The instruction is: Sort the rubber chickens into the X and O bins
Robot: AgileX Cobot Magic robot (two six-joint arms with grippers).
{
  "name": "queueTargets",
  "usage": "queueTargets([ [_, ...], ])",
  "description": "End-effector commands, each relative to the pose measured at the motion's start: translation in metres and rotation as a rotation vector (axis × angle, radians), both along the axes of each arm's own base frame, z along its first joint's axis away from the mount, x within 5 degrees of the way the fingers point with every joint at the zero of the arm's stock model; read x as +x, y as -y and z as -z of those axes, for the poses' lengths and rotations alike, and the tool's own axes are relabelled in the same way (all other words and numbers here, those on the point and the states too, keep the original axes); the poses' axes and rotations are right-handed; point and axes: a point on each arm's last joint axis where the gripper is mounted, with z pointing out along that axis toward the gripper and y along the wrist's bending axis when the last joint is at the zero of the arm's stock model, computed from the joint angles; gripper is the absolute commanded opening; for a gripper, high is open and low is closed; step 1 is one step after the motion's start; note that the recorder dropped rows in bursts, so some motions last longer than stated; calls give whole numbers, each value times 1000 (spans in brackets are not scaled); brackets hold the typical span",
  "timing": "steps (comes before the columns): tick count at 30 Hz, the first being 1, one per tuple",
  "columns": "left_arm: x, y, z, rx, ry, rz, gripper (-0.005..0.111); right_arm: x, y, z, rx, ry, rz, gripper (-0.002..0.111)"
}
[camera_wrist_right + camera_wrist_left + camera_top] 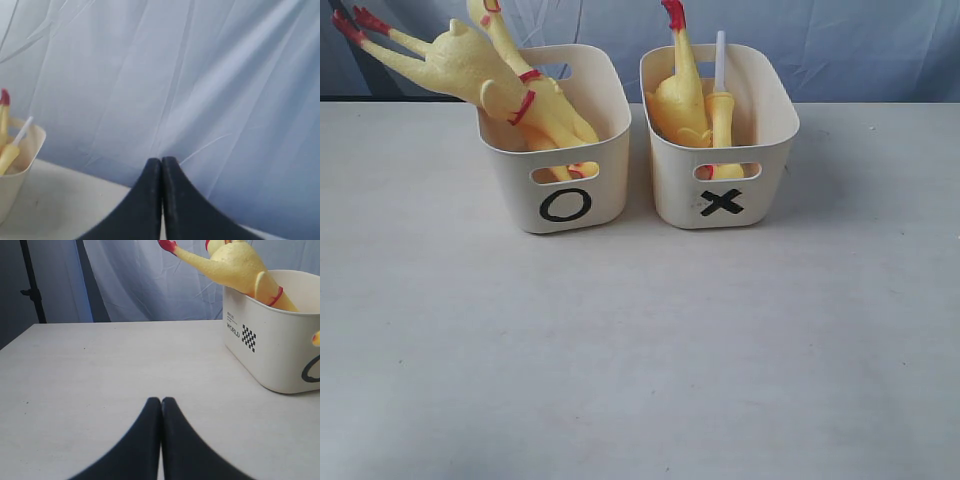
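Two whole rubber chickens (pixel 490 75) stick out of the O bin (pixel 565 185), red feet up and to the left. The X bin (pixel 720 185) holds the headless body (pixel 678 95) and the head-neck piece (pixel 722 115) with a white tube. Neither arm shows in the exterior view. My left gripper (pixel 161 401) is shut and empty over bare table, with the O bin (pixel 272 347) and a chicken (pixel 232 262) off to one side. My right gripper (pixel 161 160) is shut, empty, facing the curtain; the X bin's (pixel 20 160) edge shows.
A pale tabletop (pixel 640 350) stretches in front of both bins. A blue-grey curtain (pixel 840 45) hangs behind the table. A dark stand (pixel 31 285) rises beyond the table's far edge in the left wrist view.
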Motion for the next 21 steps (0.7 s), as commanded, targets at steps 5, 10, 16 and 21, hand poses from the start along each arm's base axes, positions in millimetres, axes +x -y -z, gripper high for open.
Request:
queueTargets([
  [5,0,0,-2,-5,22,3,0,34,-9,46,117,-37,-64,0],
  [10,0,0,-2,-5,22,3,0,62,-7,87,114,-45,-55,0],
  [16,0,0,-2,-5,22,3,0,78,-6,137,245,68,-73,0],
  [21,0,0,-2,-5,22,3,0,86,-4,164,312,54,-49,0],
])
